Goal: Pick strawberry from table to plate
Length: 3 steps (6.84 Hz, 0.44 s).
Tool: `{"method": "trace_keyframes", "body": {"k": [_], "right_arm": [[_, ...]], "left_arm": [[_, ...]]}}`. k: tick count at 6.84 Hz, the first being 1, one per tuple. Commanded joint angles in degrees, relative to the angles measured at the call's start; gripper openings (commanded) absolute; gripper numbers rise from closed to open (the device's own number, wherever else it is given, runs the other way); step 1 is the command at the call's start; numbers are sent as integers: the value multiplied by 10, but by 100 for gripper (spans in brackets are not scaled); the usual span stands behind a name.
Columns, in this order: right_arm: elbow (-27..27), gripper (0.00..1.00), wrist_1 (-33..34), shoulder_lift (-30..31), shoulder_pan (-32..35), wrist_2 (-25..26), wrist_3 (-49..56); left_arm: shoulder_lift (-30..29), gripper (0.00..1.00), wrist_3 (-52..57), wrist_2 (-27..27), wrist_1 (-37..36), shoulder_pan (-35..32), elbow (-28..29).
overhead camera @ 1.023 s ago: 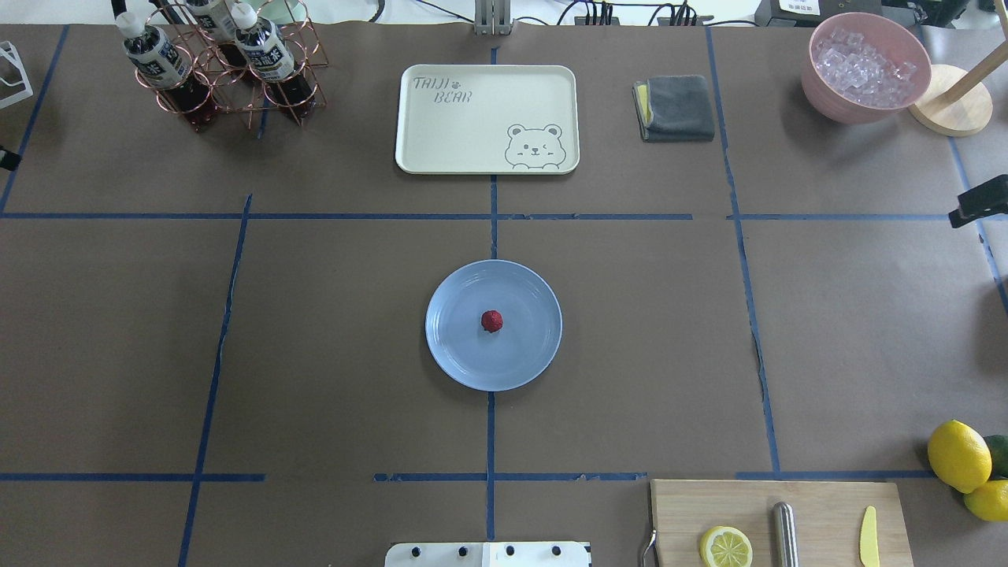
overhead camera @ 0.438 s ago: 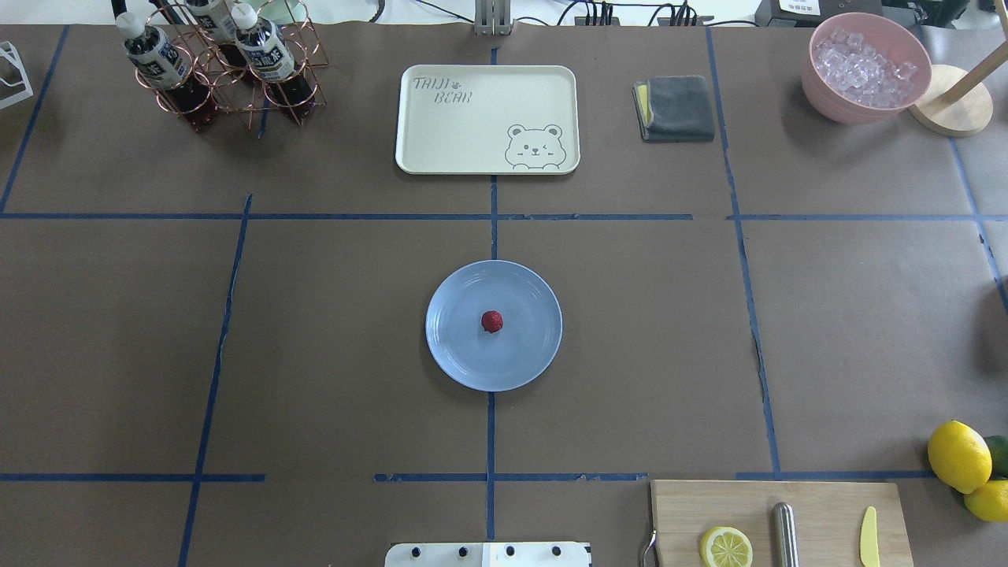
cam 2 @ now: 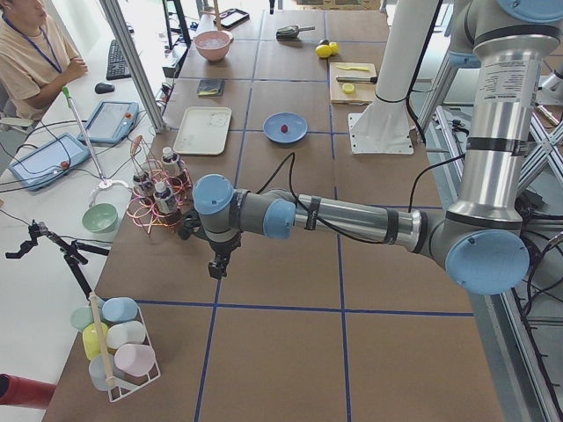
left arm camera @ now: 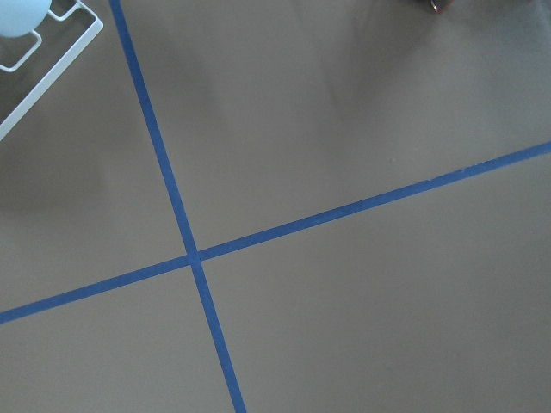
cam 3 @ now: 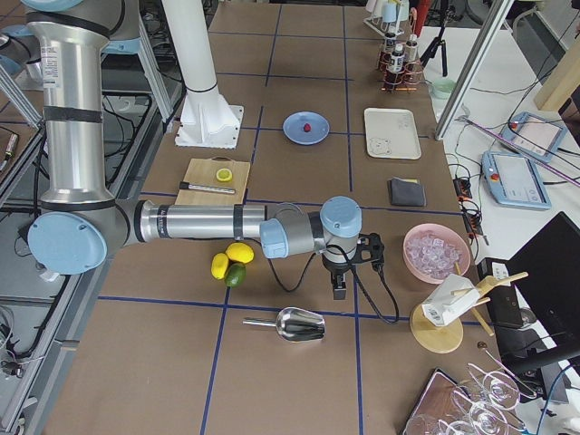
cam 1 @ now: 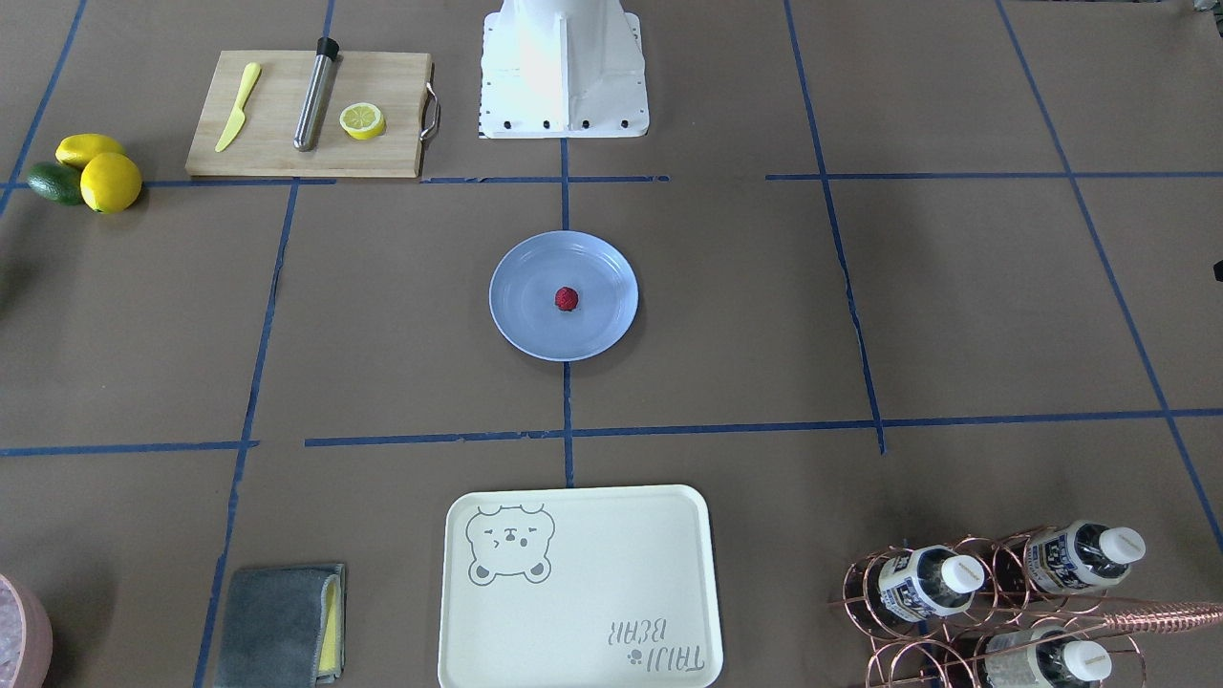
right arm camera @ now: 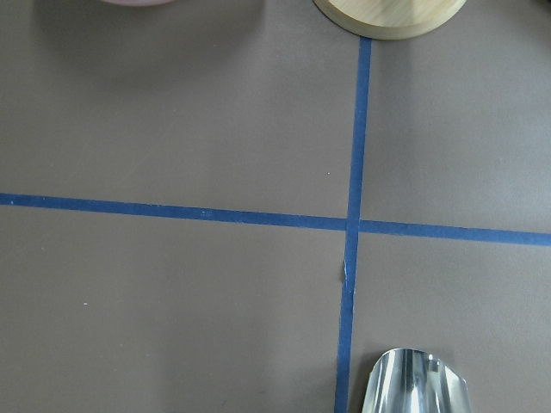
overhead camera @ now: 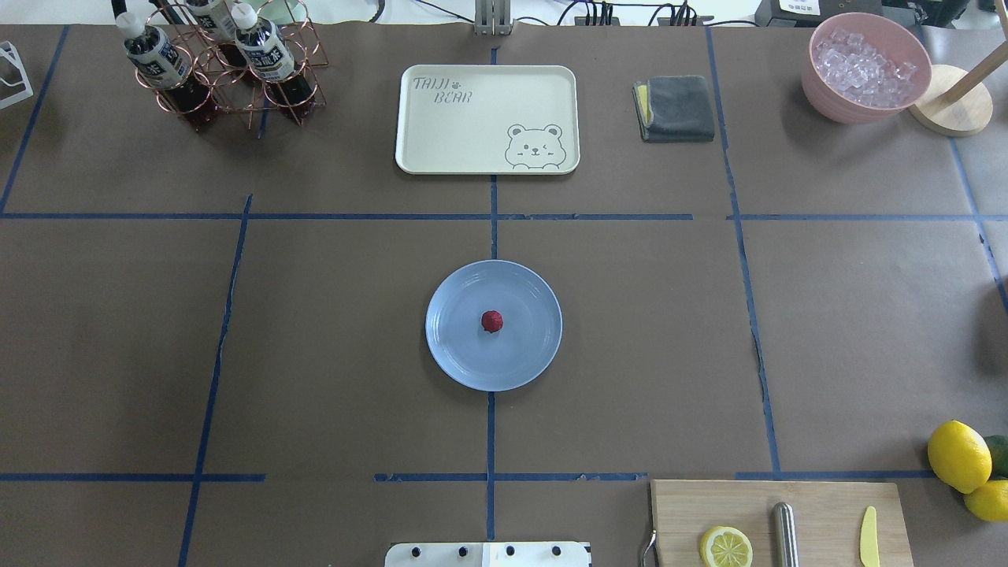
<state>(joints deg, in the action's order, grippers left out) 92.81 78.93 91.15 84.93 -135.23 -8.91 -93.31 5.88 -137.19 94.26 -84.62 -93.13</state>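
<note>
Task judged complete: strawberry lies at centre of plate; no step left.
The left fingers and right fingers hang over bare surface, each well apart from the plate; both are open. The pink bowl holds ice cubes.

Left tool pointing down, right tool pointing down, both grips open
</note>
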Motion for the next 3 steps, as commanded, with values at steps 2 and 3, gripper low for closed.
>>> {"method": "trace_keyframes", "body": {"k": [2, 3], "right_arm": [[-1, 100, 1, -1, 0, -2, 0], [6, 100, 3, -1, 0, -3, -2]], "left_arm": [[20, 100, 1, 0, 32, 0, -1], [15, 100, 1, 3, 32, 1, 1]]}}
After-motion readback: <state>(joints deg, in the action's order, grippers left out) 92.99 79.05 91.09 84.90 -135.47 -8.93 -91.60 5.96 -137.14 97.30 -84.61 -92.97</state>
